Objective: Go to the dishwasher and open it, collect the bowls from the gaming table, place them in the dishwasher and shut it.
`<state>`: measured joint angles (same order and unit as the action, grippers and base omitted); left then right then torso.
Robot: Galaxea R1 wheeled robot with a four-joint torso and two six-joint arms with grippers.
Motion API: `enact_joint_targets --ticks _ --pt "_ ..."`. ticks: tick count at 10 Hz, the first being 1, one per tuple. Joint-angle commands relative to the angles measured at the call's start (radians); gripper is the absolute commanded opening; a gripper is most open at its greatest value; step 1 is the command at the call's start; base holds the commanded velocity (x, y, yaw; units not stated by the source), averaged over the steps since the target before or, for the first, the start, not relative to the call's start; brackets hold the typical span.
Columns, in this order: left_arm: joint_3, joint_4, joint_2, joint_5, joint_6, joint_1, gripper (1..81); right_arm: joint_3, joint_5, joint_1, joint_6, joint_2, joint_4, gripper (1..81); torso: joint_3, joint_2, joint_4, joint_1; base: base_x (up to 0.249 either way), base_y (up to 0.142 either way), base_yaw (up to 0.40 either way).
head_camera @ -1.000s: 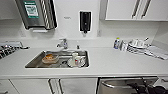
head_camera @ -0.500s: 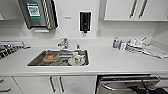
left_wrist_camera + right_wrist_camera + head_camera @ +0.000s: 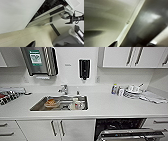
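Observation:
The dishwasher (image 3: pixel 130 134) is under the counter at the lower right. Its brushed-steel door is tilted partly open, and a dark inside with racks (image 3: pixel 117 124) shows above it. In the left wrist view the door (image 3: pixel 50 15) hangs ajar from the white cabinet front. There my right gripper (image 3: pixel 69 20) is at the end of the door's bar handle (image 3: pixel 63 14). A dark tip of my left gripper (image 3: pixel 31 44) shows over the pale floor. The bowls and the gaming table are out of view.
A steel sink (image 3: pixel 60 103) with dishes in it is set into the white counter (image 3: pixel 112 105). Bottles and plates (image 3: pixel 130 90) stand at the back right. White cabinet doors (image 3: pixel 56 129) are left of the dishwasher, and wall cupboards (image 3: pixel 130 57) hang above.
The dishwasher door has swung further out and down, showing more of the dark inside. The counter and sink stay put.

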<state>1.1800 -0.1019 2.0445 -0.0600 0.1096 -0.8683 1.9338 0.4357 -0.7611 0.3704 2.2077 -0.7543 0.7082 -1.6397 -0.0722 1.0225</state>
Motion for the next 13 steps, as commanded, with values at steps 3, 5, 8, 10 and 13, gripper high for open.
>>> enact_joint_targets --ticks 3,5,8,10,13 --pt "-0.014 -0.009 -0.032 -0.017 0.001 0.087 81.1 0.111 0.103 -0.044 -0.057 0.124 0.181 81.1 0.0 0.0 -0.001 0.0 -0.079 0.0 0.0" --pt "-0.011 -0.009 -0.027 -0.017 0.001 0.085 81.1 0.118 0.09 -0.068 -0.057 0.143 0.182 81.1 0.0 0.0 -0.002 -0.002 -0.079 0.0 0.0" --pt "-0.01 -0.009 -0.019 -0.017 0.001 0.076 81.1 0.18 0.084 -0.094 -0.079 0.201 0.181 81.1 0.001 0.0 -0.002 -0.001 -0.079 0.0 0.0" --pt "0.006 -0.009 -0.012 -0.015 -0.001 0.062 81.1 0.206 0.084 -0.099 -0.09 0.224 0.181 81.1 0.001 0.0 -0.002 -0.001 -0.08 0.0 0.0" --pt "0.003 -0.009 -0.004 -0.007 -0.005 0.027 81.1 0.21 0.055 -0.12 -0.091 0.252 0.181 81.1 0.002 0.0 -0.002 0.0 -0.084 0.0 0.0"
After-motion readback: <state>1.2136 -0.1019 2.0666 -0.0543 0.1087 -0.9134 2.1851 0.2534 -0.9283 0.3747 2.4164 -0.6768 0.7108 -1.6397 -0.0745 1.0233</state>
